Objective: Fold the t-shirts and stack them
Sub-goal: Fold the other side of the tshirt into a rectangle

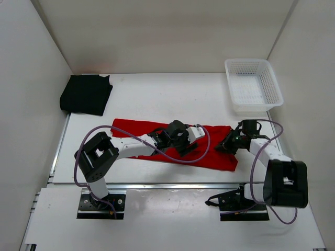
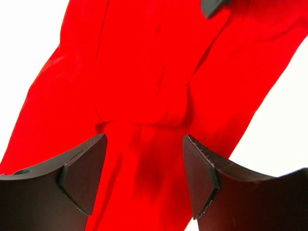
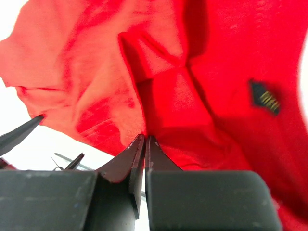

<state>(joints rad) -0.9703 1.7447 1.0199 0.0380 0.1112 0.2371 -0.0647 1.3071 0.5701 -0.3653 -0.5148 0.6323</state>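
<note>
The red t-shirt (image 1: 209,157) lies in a long crumpled strip across the table's front, between the two arms. My left gripper (image 1: 184,148) hovers over its middle, open, with bare cloth (image 2: 144,72) between the fingers (image 2: 82,173) and nothing held. At the strip's right end my right gripper (image 1: 224,146) is shut, its tips (image 3: 145,139) pinching a raised fold of the red t-shirt (image 3: 216,57). The cloth puckers up around those tips. A black t-shirt (image 1: 86,94) sits folded at the back left corner. No orange t-shirt is in view.
A white mesh basket (image 1: 253,83) stands at the back right corner. White walls close in the table on the left, the right and the back. A small dark label (image 3: 264,96) shows on the red cloth.
</note>
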